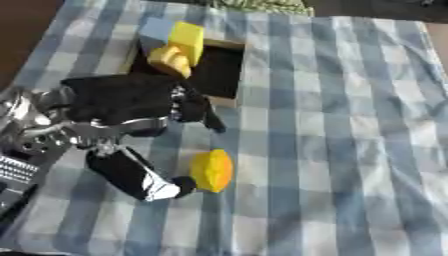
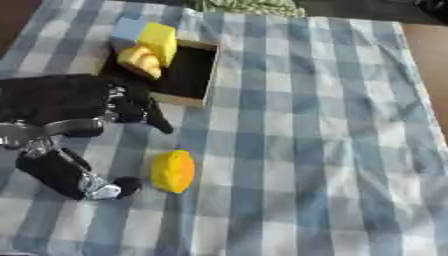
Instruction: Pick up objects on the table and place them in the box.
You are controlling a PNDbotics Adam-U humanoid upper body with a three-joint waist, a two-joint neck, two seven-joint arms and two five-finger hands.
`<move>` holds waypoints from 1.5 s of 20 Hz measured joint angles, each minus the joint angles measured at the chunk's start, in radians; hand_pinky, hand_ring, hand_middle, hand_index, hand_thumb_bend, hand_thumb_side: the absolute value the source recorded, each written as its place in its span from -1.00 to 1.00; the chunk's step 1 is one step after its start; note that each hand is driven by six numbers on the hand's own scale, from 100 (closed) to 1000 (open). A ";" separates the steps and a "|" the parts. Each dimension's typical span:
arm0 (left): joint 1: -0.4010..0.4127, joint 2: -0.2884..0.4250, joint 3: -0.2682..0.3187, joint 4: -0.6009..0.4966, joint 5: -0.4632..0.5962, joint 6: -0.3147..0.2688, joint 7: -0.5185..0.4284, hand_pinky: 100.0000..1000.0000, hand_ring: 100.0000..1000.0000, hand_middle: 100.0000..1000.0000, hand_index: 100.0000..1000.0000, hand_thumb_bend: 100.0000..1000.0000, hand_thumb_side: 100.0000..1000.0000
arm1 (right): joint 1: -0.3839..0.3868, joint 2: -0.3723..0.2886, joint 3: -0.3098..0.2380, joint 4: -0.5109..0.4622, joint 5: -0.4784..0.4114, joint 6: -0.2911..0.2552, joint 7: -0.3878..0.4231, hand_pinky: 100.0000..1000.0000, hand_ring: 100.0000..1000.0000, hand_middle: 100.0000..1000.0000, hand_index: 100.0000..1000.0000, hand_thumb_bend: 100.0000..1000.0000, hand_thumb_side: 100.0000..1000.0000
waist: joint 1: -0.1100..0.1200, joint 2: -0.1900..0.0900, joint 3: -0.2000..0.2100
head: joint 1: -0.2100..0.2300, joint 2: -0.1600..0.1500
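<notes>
Yellow object (image 1: pixel 212 170) (rounded, perhaps smooth), checked cloth (image 1: pixel 332 125)

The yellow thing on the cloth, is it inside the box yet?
No, the yellow thing lies on the checked cloth near the left hand, well short of the box.

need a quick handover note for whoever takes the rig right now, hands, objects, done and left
Left hand: over the checked cloth beside the yellow object, thumb tip near it, fingers spread above; nothing gripped as far as the views show.
Right hand: not in view.
Box: at the far left of the cloth, dark inside, open. It holds a yellow block, a blue block and a rounded yellow piece.
Done: those three are in the box.
Left: pick up the yellow object and place it in the box.
</notes>
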State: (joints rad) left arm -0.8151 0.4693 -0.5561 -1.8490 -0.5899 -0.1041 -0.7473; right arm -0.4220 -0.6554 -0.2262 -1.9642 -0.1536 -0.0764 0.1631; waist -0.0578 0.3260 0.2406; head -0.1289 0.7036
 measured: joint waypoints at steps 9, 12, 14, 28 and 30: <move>0.014 -0.043 -0.021 0.117 -0.098 -0.049 0.059 0.82 0.52 0.30 0.67 -0.46 -0.52 | 0.000 0.006 0.004 0.004 -0.008 0.000 0.010 0.99 0.75 -0.12 0.33 -1.00 -0.18 | 0.000 0.000 -0.002 | 0.003 0.000; 0.016 -0.053 -0.023 0.139 -0.112 -0.061 0.060 0.82 0.52 0.31 0.69 -0.47 -0.46 | 0.000 0.009 0.004 0.006 -0.009 -0.001 0.012 0.99 0.75 -0.12 0.33 -1.00 -0.18 | 0.000 0.000 -0.003 | 0.004 0.000; 0.017 -0.060 -0.026 0.152 -0.118 -0.067 0.059 0.83 0.53 0.33 0.71 -0.46 -0.41 | 0.000 0.010 0.004 0.006 -0.009 -0.001 0.013 0.99 0.75 -0.12 0.33 -1.00 -0.18 | 0.000 0.000 -0.004 | 0.004 0.000; 0.033 -0.102 -0.028 0.247 -0.208 -0.113 0.091 0.80 0.54 0.38 0.71 -0.32 -0.41 | 0.000 0.018 0.004 0.007 -0.013 0.002 0.023 1.00 0.76 -0.13 0.33 -1.00 -0.18 | 0.000 0.000 -0.007 | 0.011 0.000; 0.034 -0.111 -0.030 0.269 -0.226 -0.124 0.101 0.80 0.53 0.37 0.70 -0.37 -0.42 | 0.000 0.019 0.004 0.007 -0.013 0.002 0.025 1.00 0.76 -0.13 0.33 -1.00 -0.18 | 0.000 0.000 -0.007 | 0.012 0.000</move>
State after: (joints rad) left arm -0.7807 0.3584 -0.5862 -1.5801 -0.8160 -0.2277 -0.6460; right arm -0.4218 -0.6368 -0.2218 -1.9574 -0.1667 -0.0745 0.1884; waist -0.0578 0.3260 0.2333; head -0.1168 0.7036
